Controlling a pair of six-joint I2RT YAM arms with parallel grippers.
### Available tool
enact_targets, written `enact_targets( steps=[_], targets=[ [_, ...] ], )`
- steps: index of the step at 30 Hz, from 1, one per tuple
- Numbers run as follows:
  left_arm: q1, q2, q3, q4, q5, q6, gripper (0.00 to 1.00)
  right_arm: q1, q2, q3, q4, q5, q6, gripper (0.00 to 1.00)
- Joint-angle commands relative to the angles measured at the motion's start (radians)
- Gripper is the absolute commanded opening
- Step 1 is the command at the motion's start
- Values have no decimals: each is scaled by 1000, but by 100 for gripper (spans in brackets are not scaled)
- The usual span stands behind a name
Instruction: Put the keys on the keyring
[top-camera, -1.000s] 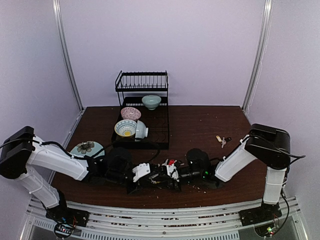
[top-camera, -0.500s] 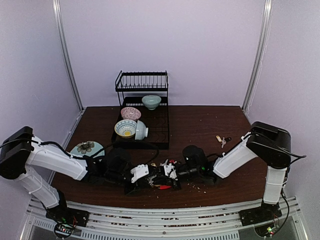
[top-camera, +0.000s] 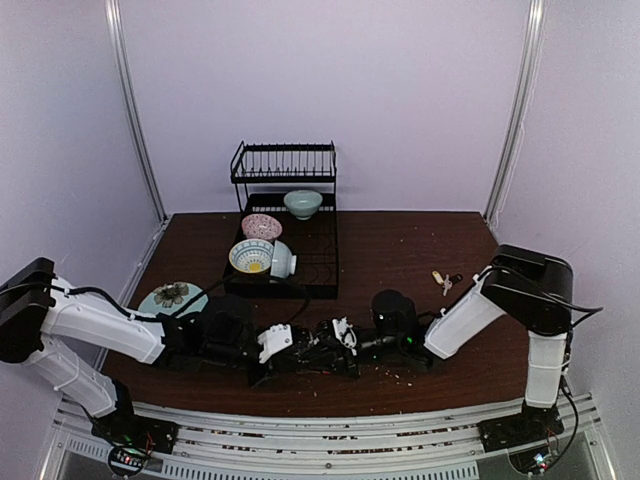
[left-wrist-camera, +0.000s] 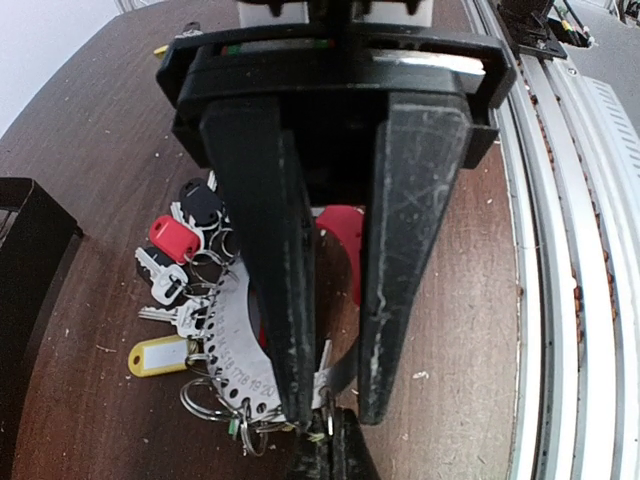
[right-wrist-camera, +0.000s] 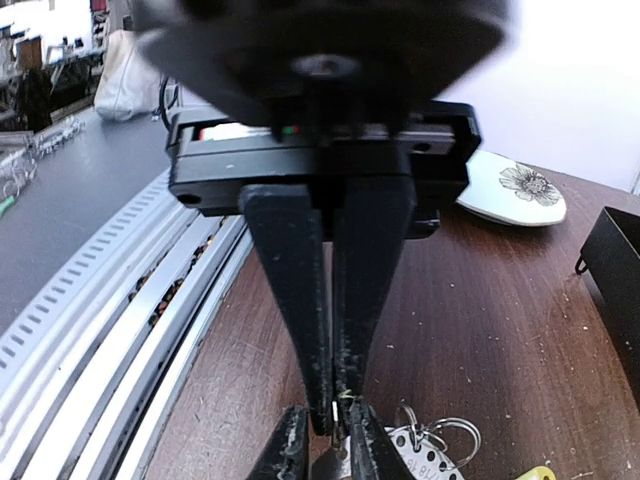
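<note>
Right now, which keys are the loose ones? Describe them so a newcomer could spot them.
Start at the brown table, right of the black dish rack. The loose keys lie beside the right arm's white forearm. Unlike the tagged bunch at the table's front, they lie alone, untouched.

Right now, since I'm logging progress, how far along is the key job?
Done: no key visibly added. In hand: left fingers shut on the keyring, right fingers tip-to-tip with them. Left: the loose keys lie apart at the right of the table.

Part of keyring (left-wrist-camera: 228, 352) behind left tool (left-wrist-camera: 334, 402)
</note>
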Motion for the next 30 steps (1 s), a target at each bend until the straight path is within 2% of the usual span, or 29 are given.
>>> enact_targets(
  steps=[1, 5, 11, 15, 19, 30],
  targets=[
    [-15, -24, 3, 105, 35, 33, 0, -5, 32, -16, 148, -14, 121, 16],
    [-20, -38, 1, 101, 34, 32, 0, -24, 16, -33, 113, -7, 87, 16],
    [-22, -45, 2, 100, 36, 39, 0, -33, -12, -12, -71, 18, -24, 18],
    [-22, -44, 2, 103, 39, 38, 0, -32, -14, -5, -78, 18, -26, 13],
    [-21, -47, 3, 107, 40, 38, 0, -29, -15, 3, -98, 26, -26, 1],
    [-22, -54, 7, 100, 16, 9, 0, -28, -64, 17, -163, 52, -17, 0]
  ],
)
